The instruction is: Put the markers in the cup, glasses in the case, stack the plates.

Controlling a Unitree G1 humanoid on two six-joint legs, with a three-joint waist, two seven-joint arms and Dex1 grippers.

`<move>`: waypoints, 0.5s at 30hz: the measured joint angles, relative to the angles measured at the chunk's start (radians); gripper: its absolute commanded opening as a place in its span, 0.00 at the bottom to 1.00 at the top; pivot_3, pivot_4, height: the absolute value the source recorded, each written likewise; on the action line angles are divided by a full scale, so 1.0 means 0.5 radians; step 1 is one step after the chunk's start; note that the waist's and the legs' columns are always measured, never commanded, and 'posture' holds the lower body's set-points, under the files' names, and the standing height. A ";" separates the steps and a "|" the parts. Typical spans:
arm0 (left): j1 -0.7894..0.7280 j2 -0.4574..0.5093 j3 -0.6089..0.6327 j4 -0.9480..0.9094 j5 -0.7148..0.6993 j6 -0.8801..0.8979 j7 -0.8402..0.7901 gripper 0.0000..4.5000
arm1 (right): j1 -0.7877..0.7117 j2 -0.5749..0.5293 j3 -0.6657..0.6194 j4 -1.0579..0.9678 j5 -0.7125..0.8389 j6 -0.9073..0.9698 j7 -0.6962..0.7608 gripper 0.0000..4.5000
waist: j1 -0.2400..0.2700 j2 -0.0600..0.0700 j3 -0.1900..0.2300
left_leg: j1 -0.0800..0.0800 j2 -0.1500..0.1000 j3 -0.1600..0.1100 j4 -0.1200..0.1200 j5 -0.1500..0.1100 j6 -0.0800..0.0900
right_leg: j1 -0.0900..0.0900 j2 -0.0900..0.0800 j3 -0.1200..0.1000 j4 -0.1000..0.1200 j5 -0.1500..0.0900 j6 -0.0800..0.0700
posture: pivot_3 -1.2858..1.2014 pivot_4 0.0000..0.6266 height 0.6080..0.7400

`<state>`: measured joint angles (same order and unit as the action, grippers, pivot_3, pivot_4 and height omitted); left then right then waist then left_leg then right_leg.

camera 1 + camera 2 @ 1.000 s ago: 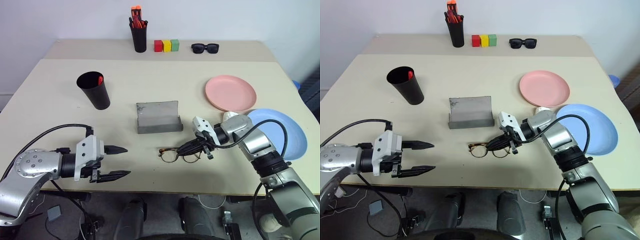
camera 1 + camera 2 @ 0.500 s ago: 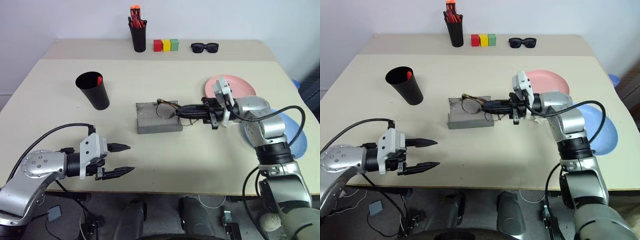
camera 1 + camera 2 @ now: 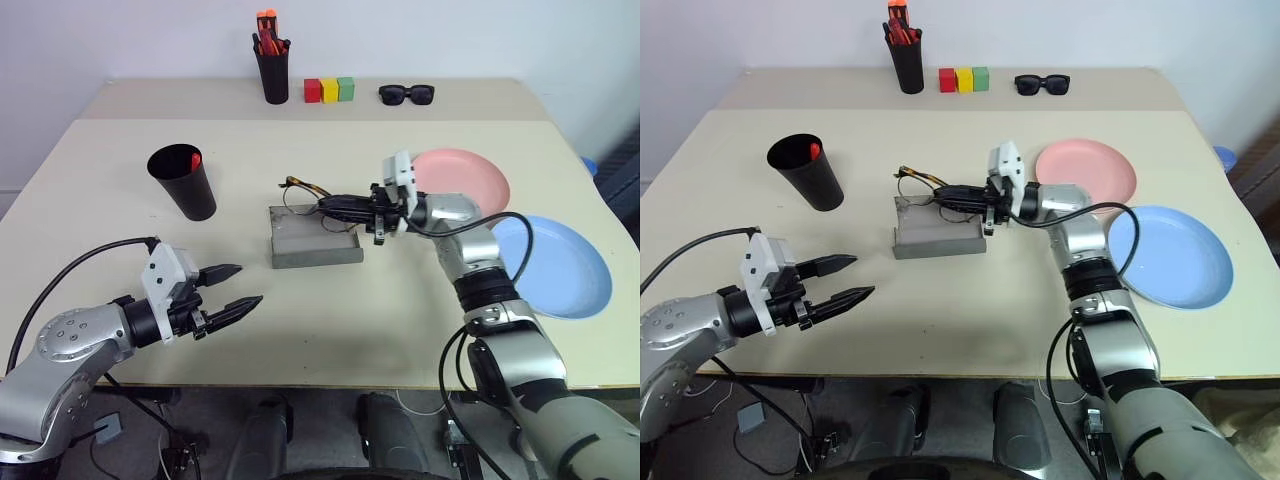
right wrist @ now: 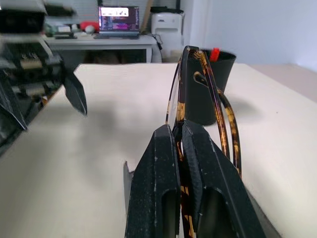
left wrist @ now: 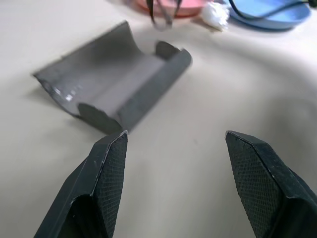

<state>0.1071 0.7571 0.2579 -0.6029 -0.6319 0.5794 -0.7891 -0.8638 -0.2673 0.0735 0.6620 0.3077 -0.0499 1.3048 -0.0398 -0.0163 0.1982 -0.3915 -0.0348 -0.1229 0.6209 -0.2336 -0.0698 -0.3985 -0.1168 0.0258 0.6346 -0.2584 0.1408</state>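
My right gripper (image 3: 328, 205) is shut on the thin dark-framed glasses (image 3: 300, 187), which hang just above the back wall of the open grey case (image 3: 315, 240). In the right wrist view the glasses (image 4: 185, 84) stand up from between the closed fingers. My left gripper (image 3: 250, 284) is open and empty near the table's front left, short of the case (image 5: 119, 84). Left of the case stands the black cup (image 3: 183, 180) with a red marker (image 3: 193, 158) in it. The pink plate (image 3: 465, 180) and the blue plate (image 3: 555, 265) lie apart on the right.
At the table's back edge stand a black pen holder (image 3: 277, 75) with orange-red pens, three coloured blocks (image 3: 332, 90) and black sunglasses (image 3: 406, 95). A small white lump (image 5: 214, 12) lies between the plates.
The right gripper lifted the glasses from the table in front of the case and carried them back and left, over the case. The left gripper turned a little toward the case.
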 measured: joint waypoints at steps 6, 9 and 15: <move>0.020 -0.023 0.003 -0.044 -0.020 0.008 0.077 0.72 | -0.062 0.065 0.009 0.330 -0.125 -0.273 0.016 0.02 | -0.011 0.000 0.000 | 0.000 0.000 0.000 -0.002 0.000 0.000 | -0.001 0.000 0.000 0.000 0.000 0.000 | 0.52 0.24 1.00; 0.029 -0.025 0.003 -0.057 -0.022 0.008 0.105 0.72 | -0.073 0.067 0.049 0.418 -0.199 -0.352 0.048 0.02 | -0.011 0.000 0.000 | 0.000 0.000 0.000 -0.002 0.000 0.000 | -0.001 0.000 0.000 0.000 0.000 0.000 | 0.52 0.24 1.00; 0.037 -0.026 0.003 -0.057 -0.023 0.008 0.130 0.72 | -0.076 0.029 0.100 0.486 -0.300 -0.431 0.148 0.17 | -0.011 0.000 0.000 | 0.000 0.000 0.000 -0.002 0.000 0.000 | -0.001 0.000 0.000 0.000 0.000 0.000 | 0.52 0.24 1.00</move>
<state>0.1256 0.7443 0.2597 -0.6313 -0.6435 0.5832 -0.7240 -0.9019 -0.2527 0.1237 0.9050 0.1579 -0.2655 1.3790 -0.0452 -0.0161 0.1983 -0.3915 -0.0348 -0.1228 0.6200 -0.2336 -0.0699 -0.3990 -0.1167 0.0258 0.6345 -0.2584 0.1407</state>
